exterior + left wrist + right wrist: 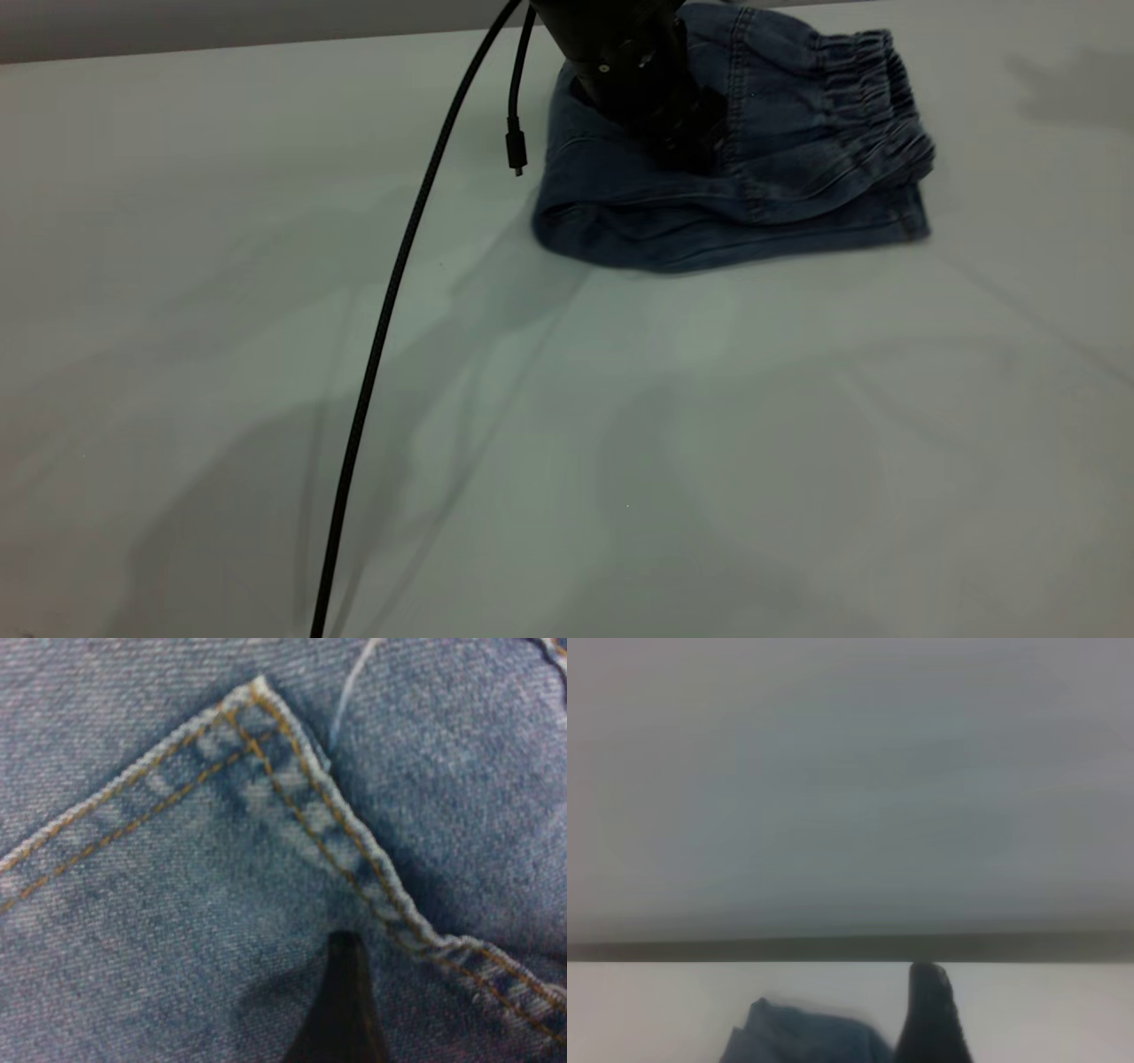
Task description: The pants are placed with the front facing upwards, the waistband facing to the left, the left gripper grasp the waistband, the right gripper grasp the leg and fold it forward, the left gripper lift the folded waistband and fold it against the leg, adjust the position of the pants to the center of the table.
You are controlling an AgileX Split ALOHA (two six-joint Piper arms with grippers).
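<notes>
The blue denim pants point(780, 177) lie folded in a compact bundle at the far right-centre of the white table point(620, 443). The gathered waistband point(864, 84) sits on top at the bundle's right side, over the leg hem point(908, 217) below it. My left gripper point(682, 142) comes down from above and presses onto the middle of the bundle. In the left wrist view the gripper point(341, 1005) rests against denim beside a stitched pocket corner point(266, 735). My right gripper point(928, 1014) is out of the exterior view and hangs above bare table, apart from the pants point(802, 1036).
A black cable point(390, 292) runs from the left arm down across the table to the front edge. A short cable with a plug point(516, 151) dangles beside the pants. The table's far edge point(833, 950) meets a grey wall.
</notes>
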